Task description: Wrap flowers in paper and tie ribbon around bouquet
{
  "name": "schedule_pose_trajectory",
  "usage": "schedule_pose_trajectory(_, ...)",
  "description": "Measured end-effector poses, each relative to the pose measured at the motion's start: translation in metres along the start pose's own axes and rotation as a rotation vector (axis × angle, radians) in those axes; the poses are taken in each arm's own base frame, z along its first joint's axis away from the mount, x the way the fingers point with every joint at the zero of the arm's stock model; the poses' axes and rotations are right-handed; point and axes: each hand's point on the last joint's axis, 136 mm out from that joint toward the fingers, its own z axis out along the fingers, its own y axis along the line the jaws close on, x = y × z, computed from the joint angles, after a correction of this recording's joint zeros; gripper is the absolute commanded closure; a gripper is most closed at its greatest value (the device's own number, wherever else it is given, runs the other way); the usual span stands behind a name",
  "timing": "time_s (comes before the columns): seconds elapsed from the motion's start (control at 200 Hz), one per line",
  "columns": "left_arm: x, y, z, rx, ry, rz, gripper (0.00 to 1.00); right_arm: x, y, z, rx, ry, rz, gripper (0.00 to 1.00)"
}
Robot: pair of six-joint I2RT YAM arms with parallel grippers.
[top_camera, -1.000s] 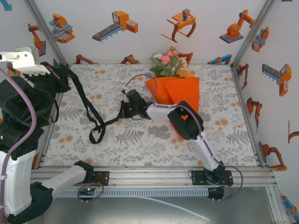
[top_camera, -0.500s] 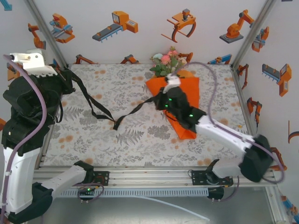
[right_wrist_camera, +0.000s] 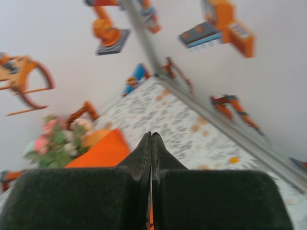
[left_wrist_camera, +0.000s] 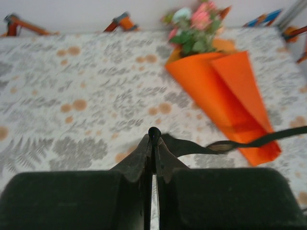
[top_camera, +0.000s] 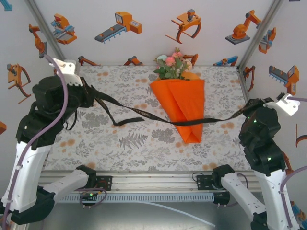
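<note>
From above, the bouquet [top_camera: 184,96] lies on the flower-print tablecloth [top_camera: 120,143], right of centre. Its narrow end points toward the arm bases. The flowers [top_camera: 171,65] spill out at the far, wide end of the orange paper [top_camera: 191,109]. The ribbon [top_camera: 158,116] stretches almost straight across the table and passes over the lower part of the cone. A slack tail with a free end hangs from the left gripper. One end of the straight stretch rises to the left gripper [top_camera: 91,97], held up at the left side, well apart from the bouquet. The other end climbs to the right gripper [top_camera: 249,108], up near the right wall and also clear of the cone. Both grippers look clamped on the ribbon, though the right one's contact is hard to make out at this angle.

In the left wrist view, the fingers [left_wrist_camera: 136,160] are pressed nearly together, with only a thin slit between them. A black fold of ribbon pokes out at their tips. From there the ribbon trails off to the right and crosses the cone's narrow end. The bouquet lies ahead and to the right, blooms farthest away.

In the right wrist view, the fingers [right_wrist_camera: 168,163] are squeezed tight, pad against pad. The blurred blooms and an edge of orange paper sit low on the left, beyond the tips.
</note>
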Motion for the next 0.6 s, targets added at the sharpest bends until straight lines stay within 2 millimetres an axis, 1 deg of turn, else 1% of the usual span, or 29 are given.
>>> schedule_pose_trajectory(0.065, 0.016, 0.009, 0.008, -0.054, 0.064, 0.029, 0.89, -0.004, -0.011, 0.003, 0.078, -0.011, -0.053, 1.00)
schedule_pose_trajectory(0.135, 0.028, 0.006, 0.017, -0.043, 0.124, 0.052, 0.88, -0.003, -0.021, 0.009, 0.155, -0.012, -0.101, 1.00)
schedule_pose_trajectory(0.205, 0.044, -0.009, 0.025, 0.040, 0.192, 0.069, 0.89, 0.003, -0.030, 0.014, 0.214, -0.009, -0.128, 1.00)
schedule_pose_trajectory(0.27, 0.065, -0.027, 0.031, 0.141, 0.261, 0.072, 0.89, 0.015, -0.043, 0.018, 0.276, -0.001, -0.153, 1.00)
schedule_pose_trajectory(0.34, 0.098, -0.046, 0.039, 0.231, 0.360, 0.079, 0.91, 0.034, -0.063, 0.024, 0.365, 0.024, -0.190, 1.00)
schedule_pose_trajectory(0.345, 0.103, -0.047, 0.040, 0.238, 0.374, 0.079, 0.91, 0.035, -0.064, 0.025, 0.372, 0.025, -0.192, 1.00)
schedule_pose_trajectory(0.365, 0.112, -0.051, 0.042, 0.253, 0.400, 0.081, 0.92, 0.041, -0.070, 0.027, 0.393, 0.036, -0.198, 1.00)
schedule_pose_trajectory(0.39, 0.131, -0.057, 0.047, 0.272, 0.452, 0.086, 0.92, 0.050, -0.080, 0.031, 0.436, 0.052, -0.208, 1.00)
schedule_pose_trajectory(0.395, 0.131, -0.057, 0.047, 0.272, 0.452, 0.086, 0.92, 0.050, -0.080, 0.031, 0.436, 0.052, -0.208, 1.00)
schedule_pose_trajectory(0.406, 0.140, -0.059, 0.049, 0.278, 0.477, 0.087, 0.92, 0.053, -0.084, 0.032, 0.448, 0.059, -0.209, 1.00)
schedule_pose_trajectory(0.416, 0.142, -0.060, 0.049, 0.281, 0.484, 0.088, 0.92, 0.056, -0.088, 0.033, 0.466, 0.065, -0.212, 1.00)
schedule_pose_trajectory(0.441, 0.162, -0.065, 0.055, 0.291, 0.539, 0.089, 0.92, 0.064, -0.097, 0.037, 0.497, 0.082, -0.211, 1.00)
schedule_pose_trajectory(0.481, 0.188, -0.069, 0.061, 0.299, 0.607, 0.088, 0.92, 0.076, -0.112, 0.043, 0.547, 0.113, -0.199, 1.00)
schedule_pose_trajectory(0.486, 0.195, -0.070, 0.062, 0.299, 0.625, 0.087, 0.92, 0.080, -0.117, 0.045, 0.562, 0.125, -0.192, 1.00)
schedule_pose_trajectory(0.501, 0.205, -0.072, 0.064, 0.302, 0.650, 0.087, 0.92, 0.085, -0.121, 0.047, 0.571, 0.138, -0.184, 1.00)
schedule_pose_trajectory(0.511, 0.207, -0.072, 0.065, 0.301, 0.656, 0.086, 0.91, 0.088, -0.125, 0.048, 0.583, 0.147, -0.181, 1.00)
schedule_pose_trajectory(0.521, 0.218, -0.073, 0.067, 0.302, 0.684, 0.083, 0.91, 0.092, -0.130, 0.050, 0.600, 0.157, -0.176, 1.00)
schedule_pose_trajectory(0.526, 0.218, -0.073, 0.067, 0.302, 0.684, 0.083, 0.90, 0.092, -0.130, 0.050, 0.600, 0.157, -0.176, 1.00)
schedule_pose_trajectory(0.566, 0.245, -0.078, 0.071, 0.308, 0.751, 0.081, 0.84, 0.107, -0.145, 0.056, 0.643, 0.198, -0.150, 1.00)
schedule_pose_trajectory(0.601, 0.263, -0.081, 0.073, 0.311, 0.795, 0.079, 0.81, 0.122, -0.156, 0.062, 0.671, 0.239, -0.135, 1.00)
